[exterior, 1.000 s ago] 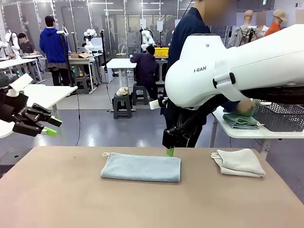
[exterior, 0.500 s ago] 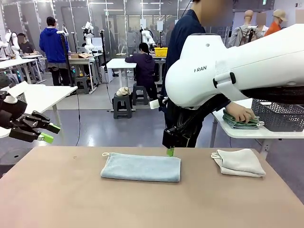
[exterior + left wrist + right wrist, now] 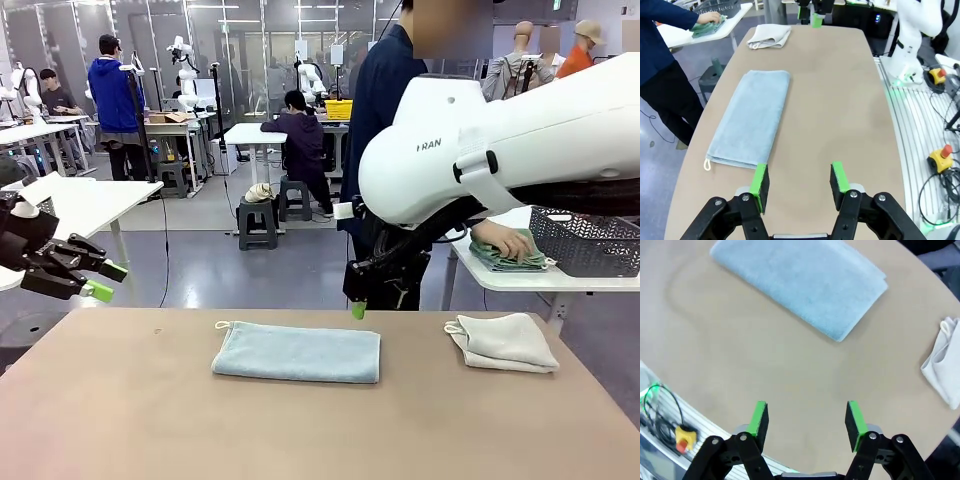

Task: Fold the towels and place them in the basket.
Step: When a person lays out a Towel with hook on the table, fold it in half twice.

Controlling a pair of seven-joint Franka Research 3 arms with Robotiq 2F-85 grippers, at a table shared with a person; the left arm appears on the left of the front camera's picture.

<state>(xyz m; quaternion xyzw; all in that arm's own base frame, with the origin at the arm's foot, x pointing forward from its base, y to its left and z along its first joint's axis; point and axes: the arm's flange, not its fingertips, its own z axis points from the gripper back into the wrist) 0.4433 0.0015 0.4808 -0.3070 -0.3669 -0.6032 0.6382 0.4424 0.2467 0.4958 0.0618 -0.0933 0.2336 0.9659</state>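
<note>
While my left gripper (image 3: 799, 175) and right gripper (image 3: 806, 415) hang spread and empty, I judge the pale blue towel (image 3: 297, 352) soft and limp, best pinched at its corners.

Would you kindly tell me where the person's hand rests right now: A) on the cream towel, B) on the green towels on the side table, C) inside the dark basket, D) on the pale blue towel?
B: the person's hand lies on the stack of green towels on the side table, next to the basket.
</note>
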